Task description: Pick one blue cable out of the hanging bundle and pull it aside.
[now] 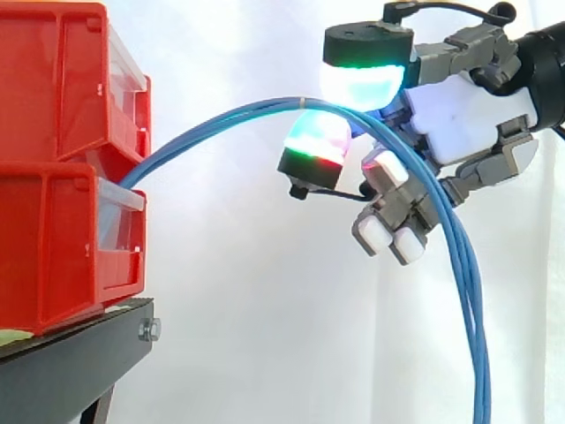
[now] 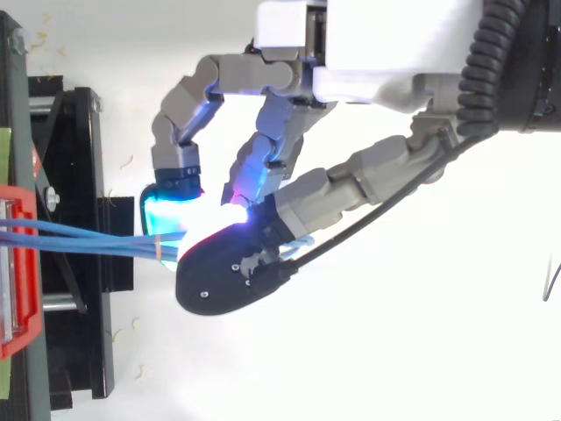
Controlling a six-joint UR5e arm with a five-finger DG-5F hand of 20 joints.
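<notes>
Red bins (image 1: 53, 230): stacked two high on the black stand (image 1: 79, 362).
Hand (image 1: 459, 115): level with the upper of the red bins, well apart from them on their open side.
Blue cables (image 1: 466, 265): out from between the red bins, arching up and away to the hand, then hanging down beyond it.
Fingers (image 1: 362, 79): curled, one glowing pad above the arch and one below, clamped on the blue cables; number of strands held unclear.
Pale band (image 1: 303, 103): around the blue cables, just on the red bins' side of the pads.

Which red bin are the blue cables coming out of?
The lower red bin: the blue cables emerge over its clear front lip, beneath the upper bin stacked on it.
</notes>
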